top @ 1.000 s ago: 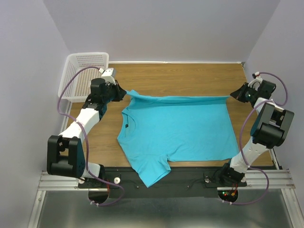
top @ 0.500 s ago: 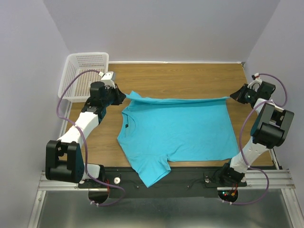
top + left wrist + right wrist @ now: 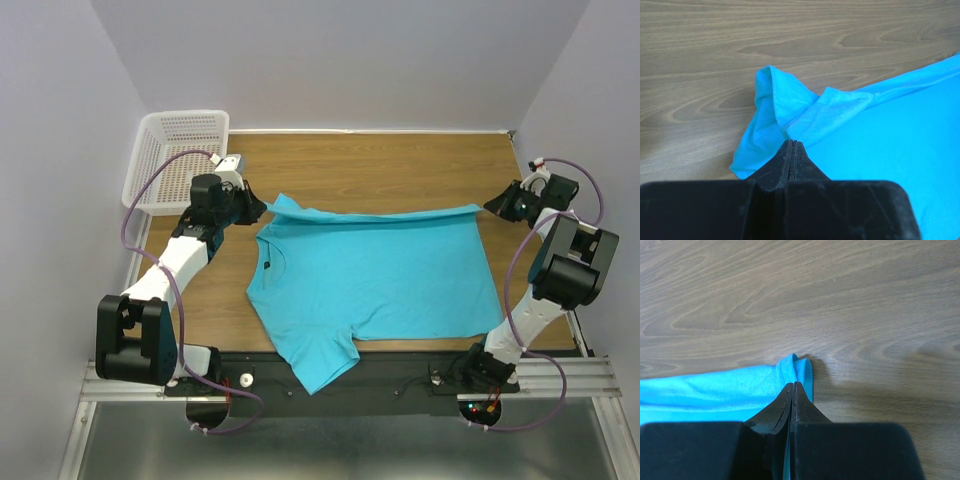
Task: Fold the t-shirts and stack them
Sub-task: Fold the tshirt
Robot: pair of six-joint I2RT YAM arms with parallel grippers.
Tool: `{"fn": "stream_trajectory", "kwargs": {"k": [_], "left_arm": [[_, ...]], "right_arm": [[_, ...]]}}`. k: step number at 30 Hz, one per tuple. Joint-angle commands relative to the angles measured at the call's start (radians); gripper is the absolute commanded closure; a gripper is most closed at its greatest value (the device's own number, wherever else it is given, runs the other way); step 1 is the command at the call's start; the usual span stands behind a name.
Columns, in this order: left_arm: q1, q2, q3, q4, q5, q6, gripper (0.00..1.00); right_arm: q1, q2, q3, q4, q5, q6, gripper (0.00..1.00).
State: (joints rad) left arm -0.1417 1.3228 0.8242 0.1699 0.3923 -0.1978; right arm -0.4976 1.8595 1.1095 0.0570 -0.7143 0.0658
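Shirt: the turquoise-blue short-sleeved cotton t-shirt (image 3: 375, 275) lies spread on the wooden tabletop (image 3: 400, 160), with its neck to the left and its near sleeve over the near edge.
Left grip: I have the left pincer (image 3: 791, 142) clenched on a fold of the far sleeve.
Right grip: the right pincer (image 3: 793, 385) is clenched on the far right hem corner and has caught only a sliver of cloth.
Risk: I judge that thin corner could slip free when I lift, dropping one side.
Risk, pull: uneven tension between the arms would bunch the far edge and skew the fold.
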Motion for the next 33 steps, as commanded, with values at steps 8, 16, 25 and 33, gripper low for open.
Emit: {"fn": "stream_trajectory", "kwargs": {"k": [8, 16, 25, 33], "left_arm": [[0.007, -0.025, -0.014, 0.008, 0.003, 0.02, 1.0], [0.007, -0.02, -0.013, 0.01, -0.001, 0.021, 1.0], [0.007, -0.014, -0.011, 0.0, -0.004, 0.023, 1.0], [0.007, -0.022, -0.01, -0.001, -0.027, 0.018, 1.0]], "right_arm": [[-0.041, -0.022, -0.03, 0.004, -0.034, -0.052, 0.99], [-0.05, -0.051, -0.073, -0.008, -0.068, -0.087, 0.99], [-0.052, -0.037, -0.068, -0.031, -0.079, -0.106, 0.99], [-0.068, -0.095, -0.106, -0.031, -0.099, -0.129, 0.99]]}}
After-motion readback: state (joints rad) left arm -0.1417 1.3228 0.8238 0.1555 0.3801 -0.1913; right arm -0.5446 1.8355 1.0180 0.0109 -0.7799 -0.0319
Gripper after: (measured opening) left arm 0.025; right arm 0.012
